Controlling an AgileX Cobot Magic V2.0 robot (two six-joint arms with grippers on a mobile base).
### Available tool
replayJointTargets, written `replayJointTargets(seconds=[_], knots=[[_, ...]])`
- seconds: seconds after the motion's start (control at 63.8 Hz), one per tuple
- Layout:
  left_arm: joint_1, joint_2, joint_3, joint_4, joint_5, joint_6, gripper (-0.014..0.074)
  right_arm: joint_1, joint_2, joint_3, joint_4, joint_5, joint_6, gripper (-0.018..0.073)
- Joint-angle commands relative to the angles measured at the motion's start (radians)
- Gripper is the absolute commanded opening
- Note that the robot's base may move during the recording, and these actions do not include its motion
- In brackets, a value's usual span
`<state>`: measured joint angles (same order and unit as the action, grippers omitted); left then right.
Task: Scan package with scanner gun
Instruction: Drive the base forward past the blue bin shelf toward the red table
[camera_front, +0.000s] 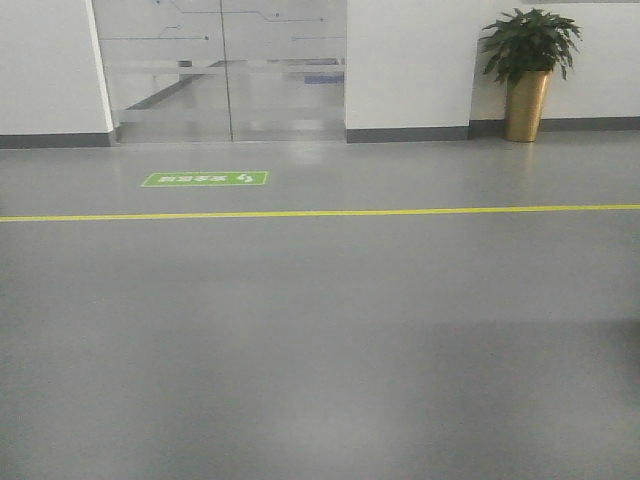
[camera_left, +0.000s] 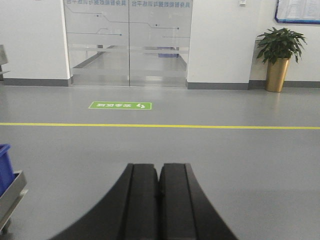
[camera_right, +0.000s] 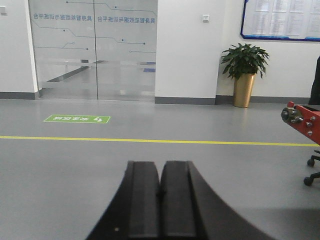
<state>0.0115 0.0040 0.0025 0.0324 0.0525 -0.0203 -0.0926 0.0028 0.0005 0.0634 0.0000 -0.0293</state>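
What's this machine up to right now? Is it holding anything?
Nothing is being handled at this moment. The left pincer and the right pincer are both shut and empty. They point out over a grey floor toward glass doors, a yellow line and a potted plant. No package or scanner gun shows in any view, so the scanning has not visibly begun.

Left gripper (camera_left: 159, 170), jaws together, potted plant (camera_left: 279, 57)

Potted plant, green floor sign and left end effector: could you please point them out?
Potted plant (camera_front: 527, 85): front view, gold pot.
Green floor sign (camera_front: 205, 179): front view, centre.
Left end effector (camera_left: 159, 170): left wrist view, seam between fingertips.
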Motion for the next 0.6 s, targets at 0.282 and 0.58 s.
replayJointTargets(seconds=[0.282, 0.58], knots=[[-0.005, -0.004, -0.002, -0.005, -0.017, 0.003, -0.0111, -0.004, -0.003, 0.0, -0.001, -0.016, -0.003, -0.0168], [-0.005, -0.004, -0.002, -0.005, -0.017, 0.003, -0.0111, -0.004, -0.003, 0.0, -0.001, -0.016, -0.003, -0.0168]])
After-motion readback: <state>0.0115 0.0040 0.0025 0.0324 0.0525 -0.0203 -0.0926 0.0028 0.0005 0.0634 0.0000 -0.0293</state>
